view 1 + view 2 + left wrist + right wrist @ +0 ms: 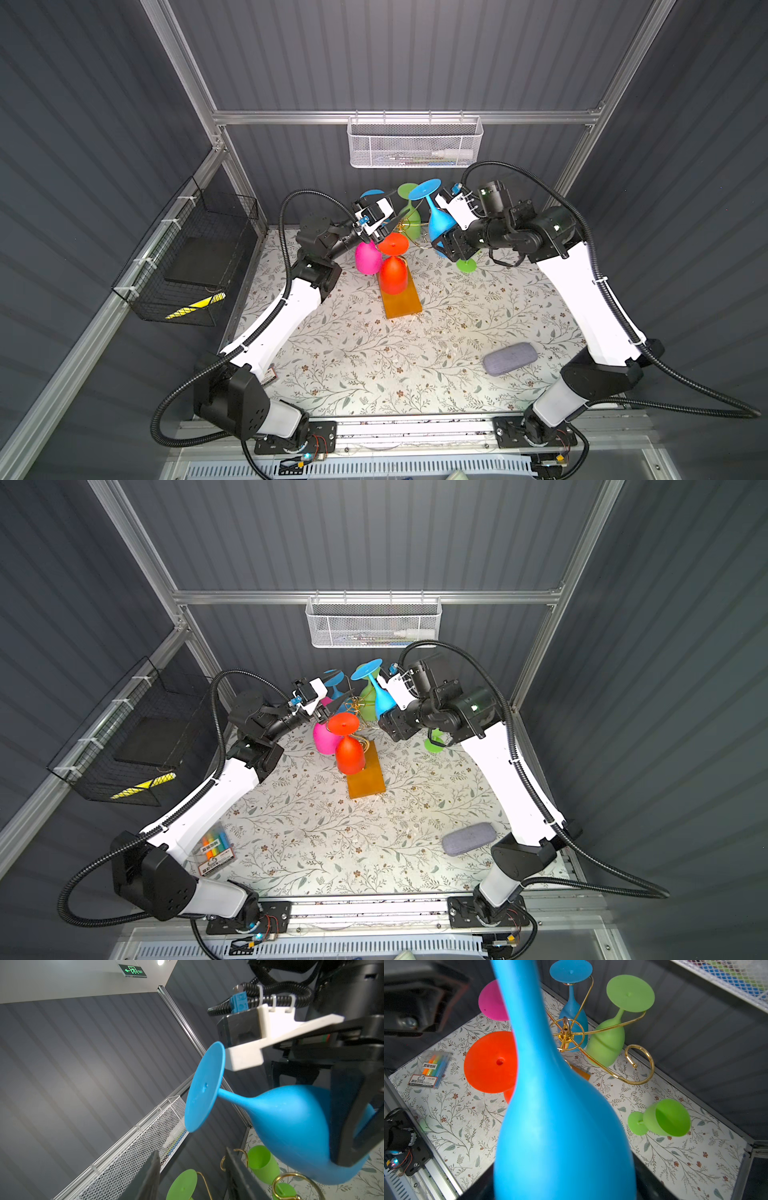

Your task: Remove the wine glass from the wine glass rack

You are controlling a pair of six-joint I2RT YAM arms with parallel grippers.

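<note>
Grips blue wine glass by bowl in right gripper; poises left gripper part-open at wine glass rack. Risks foot hooking 1 scroll, toppling rack.

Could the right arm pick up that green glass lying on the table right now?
Probably not: the green glass lies close by, uncovered, but the right hand is full, clamped round the light blue glass.
</note>
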